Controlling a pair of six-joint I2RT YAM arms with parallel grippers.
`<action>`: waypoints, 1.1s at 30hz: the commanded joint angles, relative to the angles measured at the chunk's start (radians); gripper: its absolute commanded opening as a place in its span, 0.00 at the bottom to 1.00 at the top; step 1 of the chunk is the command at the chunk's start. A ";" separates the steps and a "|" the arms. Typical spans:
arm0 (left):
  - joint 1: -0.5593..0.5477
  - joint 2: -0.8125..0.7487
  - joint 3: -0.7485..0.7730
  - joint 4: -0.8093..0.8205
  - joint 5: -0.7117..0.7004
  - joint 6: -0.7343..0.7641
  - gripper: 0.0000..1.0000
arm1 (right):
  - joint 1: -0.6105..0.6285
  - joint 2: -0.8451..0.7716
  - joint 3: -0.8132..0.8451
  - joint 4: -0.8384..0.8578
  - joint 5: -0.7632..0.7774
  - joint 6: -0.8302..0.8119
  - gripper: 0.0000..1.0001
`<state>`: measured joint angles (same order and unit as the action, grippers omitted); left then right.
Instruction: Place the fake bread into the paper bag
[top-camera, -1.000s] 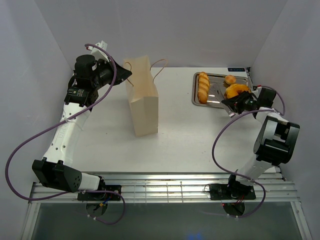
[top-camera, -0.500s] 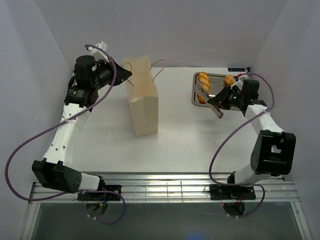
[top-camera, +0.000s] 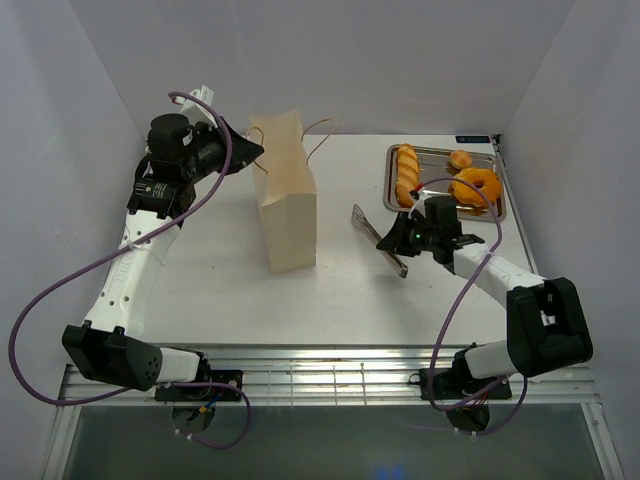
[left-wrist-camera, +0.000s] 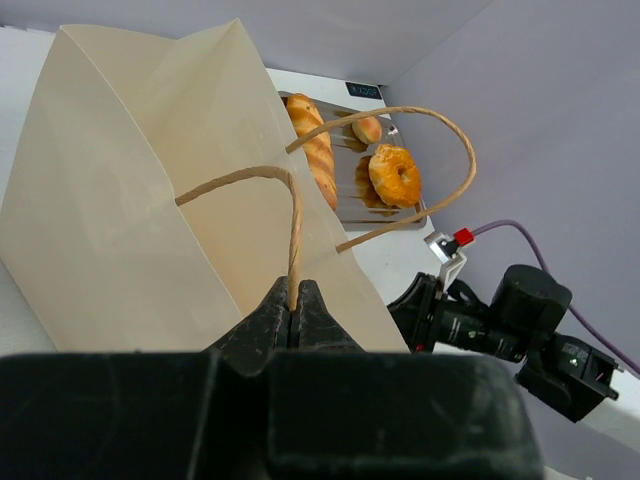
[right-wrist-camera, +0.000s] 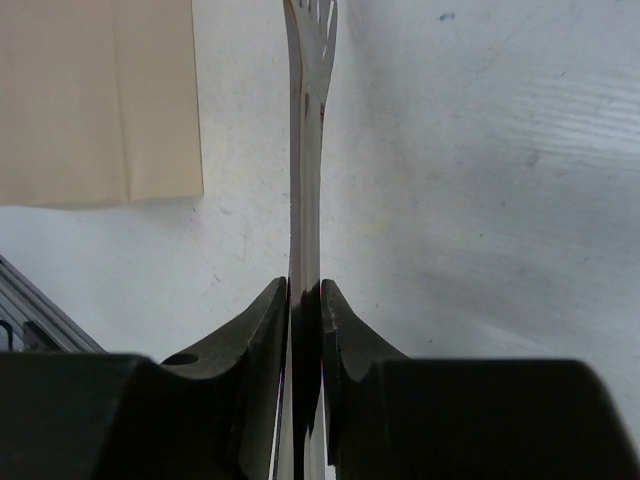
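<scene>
Right arm: the right gripper (right-wrist-camera: 305, 300) is hovering low over the bench (top-camera: 350, 290), right of centre. Its jaws are clenching the metal tongs (top-camera: 362, 217), whose two blades are pressed flat together. The tongs are pointing left toward the paper bag (top-camera: 287, 205) and are apart from it. No pastry is sitting between the blades.

Paper bag: it is standing upright on the bench, left of centre and well apart from the tray (top-camera: 430, 160).

Left arm: the left gripper (left-wrist-camera: 295, 300) is reaching in from the left at the bag's far top edge. Its jaws are grasping one brown cord handle (left-wrist-camera: 296, 215) of the bag. The second handle (left-wrist-camera: 455, 150) is arching free on the right side.

Fake bread (top-camera: 475, 186): all visible pieces are lying in the steel tray at the far right of the bench. A long loaf (top-camera: 405, 173) is lying along the tray's left side, a ring doughnut (left-wrist-camera: 394, 175) is sitting on the right, and a small bun (top-camera: 460, 158) is sitting farther back. From these views, I cannot tell whether anything is inside the bag.
</scene>
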<state>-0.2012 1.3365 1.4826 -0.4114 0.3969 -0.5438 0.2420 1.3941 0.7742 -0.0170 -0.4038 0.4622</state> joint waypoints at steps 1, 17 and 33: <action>-0.003 -0.043 -0.013 0.010 0.011 -0.002 0.00 | 0.086 -0.023 -0.047 0.161 0.163 -0.011 0.23; -0.001 -0.046 -0.024 0.003 0.007 0.007 0.00 | 0.298 0.019 -0.253 0.341 0.566 0.036 0.44; -0.001 -0.053 -0.033 -0.004 0.003 0.024 0.00 | 0.529 0.095 -0.377 0.482 0.956 0.075 0.57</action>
<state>-0.2012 1.3312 1.4620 -0.4107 0.3969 -0.5373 0.7284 1.4597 0.4446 0.4347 0.4202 0.5163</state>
